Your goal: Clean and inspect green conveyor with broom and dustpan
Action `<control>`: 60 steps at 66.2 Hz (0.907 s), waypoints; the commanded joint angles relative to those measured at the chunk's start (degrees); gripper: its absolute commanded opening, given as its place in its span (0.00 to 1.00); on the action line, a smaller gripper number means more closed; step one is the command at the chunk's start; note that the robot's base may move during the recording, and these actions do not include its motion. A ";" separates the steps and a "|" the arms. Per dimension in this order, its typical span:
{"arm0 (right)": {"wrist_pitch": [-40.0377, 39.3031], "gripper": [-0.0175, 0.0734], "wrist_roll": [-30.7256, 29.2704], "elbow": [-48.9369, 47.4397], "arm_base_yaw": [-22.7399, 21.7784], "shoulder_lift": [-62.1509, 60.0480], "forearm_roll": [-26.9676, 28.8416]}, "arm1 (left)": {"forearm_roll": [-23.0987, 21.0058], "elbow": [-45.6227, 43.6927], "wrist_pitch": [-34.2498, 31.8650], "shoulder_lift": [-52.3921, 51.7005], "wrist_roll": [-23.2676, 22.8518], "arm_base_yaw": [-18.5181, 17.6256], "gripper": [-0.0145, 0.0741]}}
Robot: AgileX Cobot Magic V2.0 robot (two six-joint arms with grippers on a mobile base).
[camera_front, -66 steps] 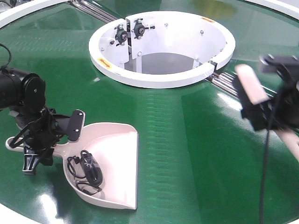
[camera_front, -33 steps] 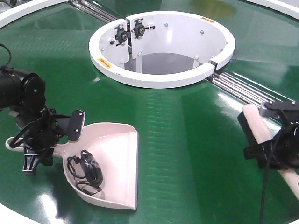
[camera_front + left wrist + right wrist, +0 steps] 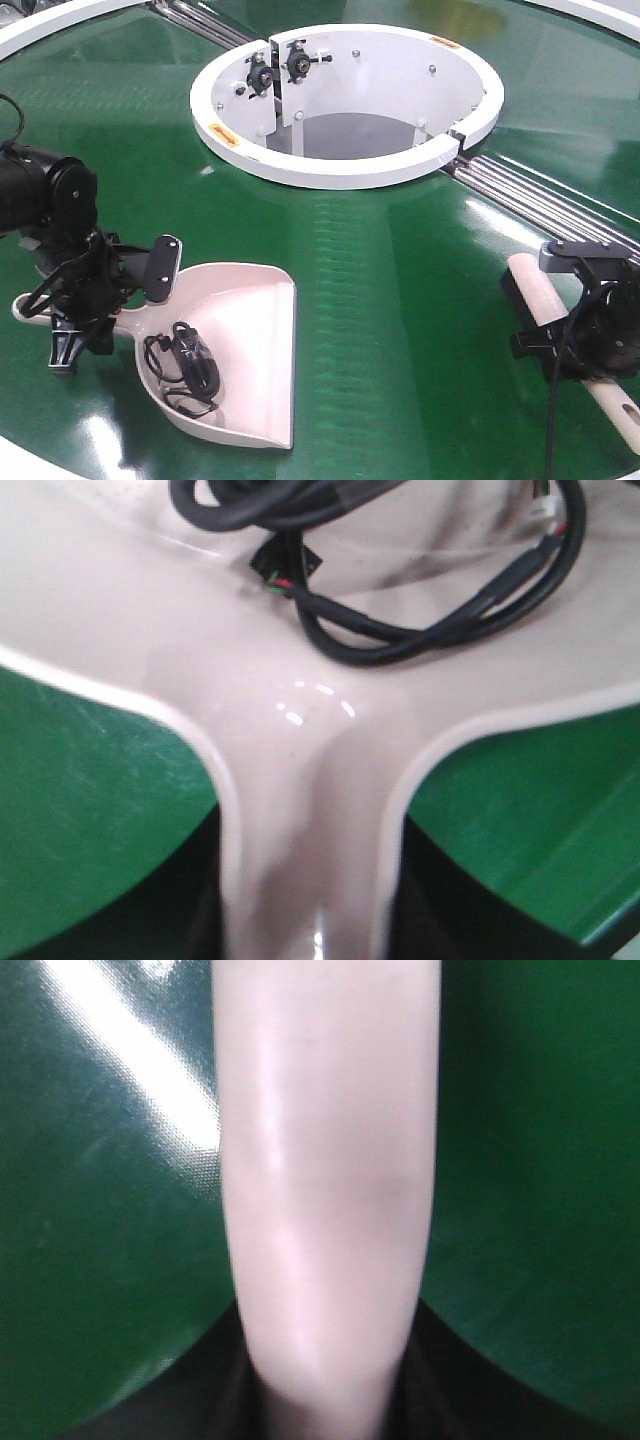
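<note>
The left tool (image 3: 78, 318) is clenched on the slim handle of the dustpan (image 3: 250, 330). The left wrist view shows that handle running between dark jaw parts on either side. The dustpan rests on the green conveyor (image 3: 400, 300) at its near left, with the scoop's straight front lip facing right. A coiled black cable (image 3: 185, 368) lies inside the scoop.

The right tool (image 3: 585, 335) is closed around the broom (image 3: 532, 285), gripping its beige-pink back partway along. The brush head points up and left, and the handle end slants down to the right. The dark bristles sit low over the belt at the near right, but whether they touch it cannot be told.

Well beyond both, the white ring-shaped opening (image 3: 340, 172) sits in the belt. Steel rollers (image 3: 540, 205) run from it toward the right.
</note>
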 commanded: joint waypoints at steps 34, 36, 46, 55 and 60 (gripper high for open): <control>-0.51 0.67 -1.22 -1.27 -0.16 -0.22 1.29 | -1.21 -1.48 -1.38 -2.65 -0.51 -0.35 0.38; -0.44 0.69 -1.22 -1.27 -0.16 -0.22 1.29 | -1.21 -1.48 -1.32 -2.65 -0.57 -0.35 0.43; -0.32 0.80 -1.29 -1.27 -0.16 -0.65 1.07 | -1.21 -1.48 -1.32 -2.90 -4.05 -0.35 0.62; -0.51 0.84 -1.80 -1.27 -0.16 -2.81 1.07 | -1.21 -1.48 -1.32 -4.04 -6.63 -0.35 0.76; -0.27 0.84 -1.99 -1.27 -0.16 -4.51 1.07 | -1.34 -1.48 -1.32 -5.21 -7.43 -0.35 0.81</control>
